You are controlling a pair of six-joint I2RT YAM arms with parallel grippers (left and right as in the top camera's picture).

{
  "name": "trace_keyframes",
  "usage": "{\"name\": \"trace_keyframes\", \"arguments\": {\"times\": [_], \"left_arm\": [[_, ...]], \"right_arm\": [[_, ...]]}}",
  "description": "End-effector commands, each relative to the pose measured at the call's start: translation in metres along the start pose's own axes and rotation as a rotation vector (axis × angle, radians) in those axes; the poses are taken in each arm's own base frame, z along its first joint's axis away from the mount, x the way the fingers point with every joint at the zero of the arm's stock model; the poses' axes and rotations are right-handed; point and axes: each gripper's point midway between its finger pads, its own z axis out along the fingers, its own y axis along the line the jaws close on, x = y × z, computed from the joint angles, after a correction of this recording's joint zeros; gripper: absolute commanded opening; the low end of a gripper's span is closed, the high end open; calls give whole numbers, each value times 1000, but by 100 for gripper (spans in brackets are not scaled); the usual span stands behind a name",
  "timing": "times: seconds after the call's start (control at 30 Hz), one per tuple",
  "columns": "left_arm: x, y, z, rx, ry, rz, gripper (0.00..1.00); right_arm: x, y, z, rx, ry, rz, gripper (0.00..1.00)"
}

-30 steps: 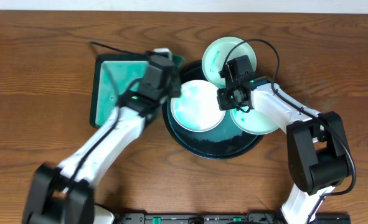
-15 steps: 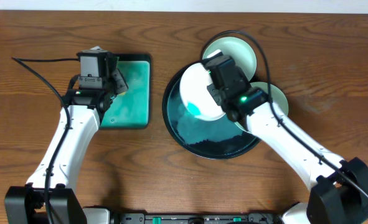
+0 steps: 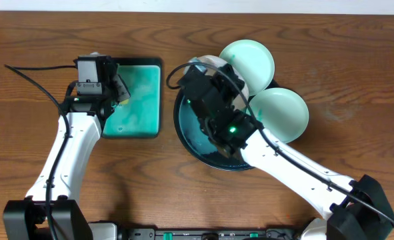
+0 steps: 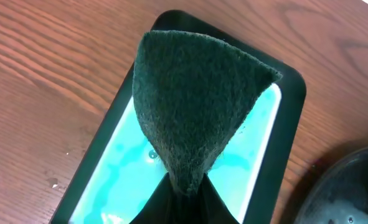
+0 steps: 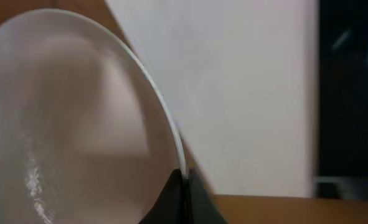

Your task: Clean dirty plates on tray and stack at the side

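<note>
My right gripper (image 3: 198, 75) is shut on the rim of a white plate (image 5: 78, 118) and holds it tilted nearly on edge above the round black tray (image 3: 187, 135). The fingertips (image 5: 182, 182) pinch the rim. In the overhead view only slivers of that plate (image 3: 239, 83) show beside the arm. Two pale-mint plates lie over the tray's rim, one at the back right (image 3: 249, 60) and one at the right (image 3: 281, 113). My left gripper (image 3: 114, 90) is shut on a dark green scouring pad (image 4: 193, 106) above the rectangular teal tray (image 3: 138, 107).
The rectangular teal tray (image 4: 118, 168) has a black edge and a wet floor. It stands left of the round tray, whose rim (image 4: 352, 186) shows at the lower right of the left wrist view. Brown wood tabletop (image 3: 343, 60) lies all around.
My left gripper went from the round tray to the teal tray with the pad. My right gripper lifted a plate, tipped it on edge and stayed over the round tray.
</note>
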Motion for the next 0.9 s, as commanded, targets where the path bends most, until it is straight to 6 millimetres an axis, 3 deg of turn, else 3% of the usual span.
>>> {"name": "trace_keyframes", "arguments": {"times": [0.0,0.27,0.6,0.77,0.87], "left_arm": [[4,6,3,-18,15,14,7],[6,6,4,-19,20,14,7],[7,7,3,-22,26,14,7],[7,7,3,-22,26,14,7],[7,7,3,-22,26,14,8]], "right_arm": [[0,-23,-12,90,36,-145,1],[-15,-31,-23,137,6,-190,1],[-16,-30,-24,136,1,-188,1],[-12,-23,-22,111,5,-156,1],[-9,-5,-21,38,-11,-100,1]]}}
